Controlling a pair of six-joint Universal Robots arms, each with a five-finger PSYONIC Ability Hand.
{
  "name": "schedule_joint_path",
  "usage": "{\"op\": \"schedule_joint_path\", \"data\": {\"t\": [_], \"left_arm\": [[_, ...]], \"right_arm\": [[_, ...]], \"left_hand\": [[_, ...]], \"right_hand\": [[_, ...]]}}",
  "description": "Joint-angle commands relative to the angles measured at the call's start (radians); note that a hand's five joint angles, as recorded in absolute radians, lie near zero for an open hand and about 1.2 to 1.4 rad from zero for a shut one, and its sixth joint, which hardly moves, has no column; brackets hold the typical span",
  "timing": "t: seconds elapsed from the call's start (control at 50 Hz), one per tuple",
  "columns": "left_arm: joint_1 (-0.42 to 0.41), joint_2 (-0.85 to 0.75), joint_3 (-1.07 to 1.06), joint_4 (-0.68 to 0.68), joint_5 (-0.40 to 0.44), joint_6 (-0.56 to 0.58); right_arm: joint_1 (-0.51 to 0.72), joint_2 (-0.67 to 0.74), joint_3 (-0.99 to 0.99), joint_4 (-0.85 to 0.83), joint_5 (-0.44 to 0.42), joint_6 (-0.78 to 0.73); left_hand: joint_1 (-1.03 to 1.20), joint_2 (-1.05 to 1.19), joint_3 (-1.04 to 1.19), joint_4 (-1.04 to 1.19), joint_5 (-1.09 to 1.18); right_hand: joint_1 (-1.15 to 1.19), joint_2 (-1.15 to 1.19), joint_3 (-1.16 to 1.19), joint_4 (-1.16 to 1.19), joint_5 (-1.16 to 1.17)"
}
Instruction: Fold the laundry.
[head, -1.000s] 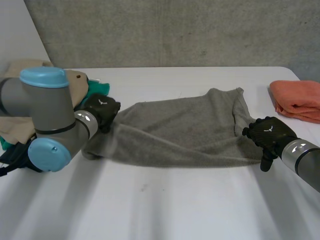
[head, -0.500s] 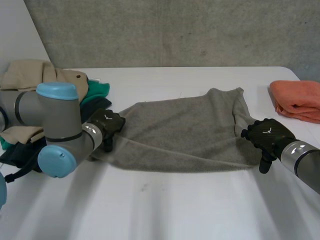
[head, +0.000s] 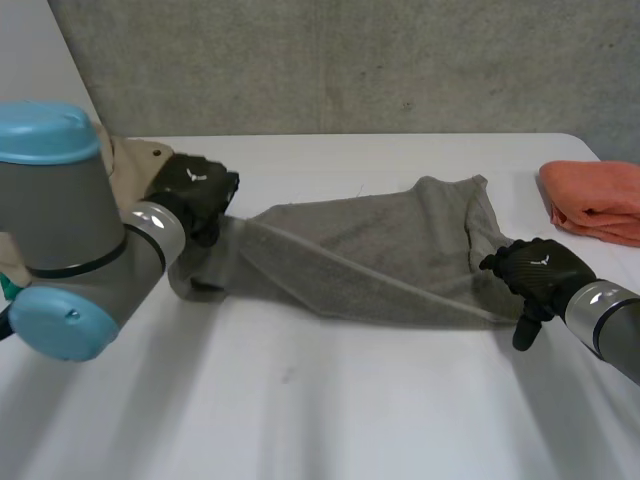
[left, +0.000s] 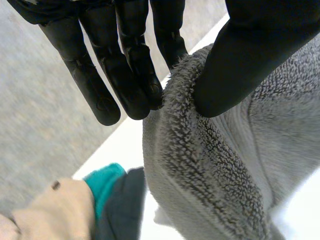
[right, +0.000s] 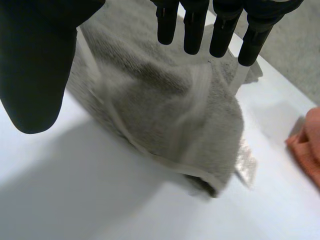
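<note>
A grey terry towel (head: 370, 255) lies drawn out lengthwise across the middle of the white counter (head: 330, 400), one end toward the counter's left edge and the other toward its right edge. Its pile is thick and looped, with a flatter woven band running along the hem, and the cloth sags into long soft folds between its two ends.

The left hand (head: 193, 190) has the towel's left end pinched: in the left wrist view the straight black fingers (left: 125, 75) press the fuzzy edge against the broad thumb (left: 240, 60), and the cloth hangs from that pinch in a rolled fold. This end is held clear of the counter, so the towel slopes down from it.

The right hand (head: 535, 272) sits at the towel's right end, near the counter's right edge. In its own wrist view the fingers (right: 195, 30) are straight and spread a little, the thumb (right: 35, 65) stands well apart from them, and no cloth is caught between them; the towel's bunched corner, with its pale hem, lies flat on the counter under the palm.

A folded orange cloth (head: 595, 200) with a soft nap rests at the counter's right edge, apart from the towel. At the far-left corner is a heap of laundry: a beige cloth (head: 135, 158), a teal cloth (left: 105, 182) and a dark grey cloth (left: 125, 210), lying against each other just beside the towel's raised end
</note>
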Motion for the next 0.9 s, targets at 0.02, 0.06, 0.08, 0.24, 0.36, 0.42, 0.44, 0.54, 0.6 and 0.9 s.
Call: {"op": "schedule_joint_path", "data": {"t": [0.02, 0.06, 0.08, 0.24, 0.36, 0.42, 0.44, 0.54, 0.6, 0.9], "left_arm": [[-0.025, 0.131, -0.014, -0.019, -0.001, -0.009], [-0.031, 0.167, -0.002, -0.029, -0.002, -0.017], [-0.034, 0.178, 0.003, -0.034, -0.004, -0.021], [-0.053, 0.279, 0.028, -0.089, -0.004, -0.112], [-0.047, 0.349, 0.015, -0.092, -0.01, -0.173], [-0.027, 0.375, 0.003, -0.092, -0.02, -0.188], [-0.019, 0.379, -0.002, -0.092, -0.024, -0.19], [0.05, 0.401, -0.067, -0.101, -0.017, -0.182], [0.099, 0.401, -0.132, -0.114, 0.012, -0.159], [0.142, 0.087, -0.152, -0.043, 0.099, -0.041]], "right_arm": [[0.049, -0.018, 0.031, 0.024, -0.008, 0.349], [0.075, -0.016, 0.05, -0.014, -0.007, 0.413], [0.086, -0.016, 0.054, -0.034, -0.005, 0.427], [0.151, 0.123, -0.013, -0.246, 0.174, 0.493], [0.149, 0.223, -0.117, -0.258, 0.288, 0.473], [0.128, 0.217, -0.14, -0.269, 0.288, 0.402], [0.123, 0.199, -0.137, -0.272, 0.285, 0.377], [0.06, -0.031, -0.139, -0.235, 0.222, 0.144], [0.011, -0.148, -0.169, -0.11, 0.133, -0.049], [-0.038, 0.002, -0.427, 0.432, 0.011, -0.419]], "left_hand": [[0.24, 0.205, 0.207, 0.2, 0.246], [0.24, 0.205, 0.207, 0.2, 0.246], [0.24, 0.205, 0.207, 0.2, 0.246], [0.24, 0.205, 0.207, 0.2, 0.246], [0.24, 0.205, 0.207, 0.2, 0.246], [0.24, 0.205, 0.207, 0.2, 0.246], [0.24, 0.205, 0.207, 0.2, 0.246], [0.24, 0.205, 0.207, 0.2, 0.246], [0.24, 0.205, 0.207, 0.2, 0.246], [0.24, 0.205, 0.207, 0.2, 0.246]], "right_hand": [[-0.074, -0.064, -0.065, -0.073, -0.048], [-0.08, -0.07, -0.071, -0.079, -0.054], [-0.08, -0.07, -0.071, -0.079, -0.054], [-0.013, -0.003, -0.003, -0.012, 0.014], [1.083, 1.092, 1.092, 1.084, 1.109], [1.142, 1.152, 1.151, 1.143, 1.168], [1.142, 1.152, 1.151, 1.143, 1.168], [1.142, 1.152, 1.151, 1.143, 1.168], [1.142, 1.152, 1.151, 1.143, 1.168], [1.142, 1.152, 1.151, 1.143, 1.168]]}}
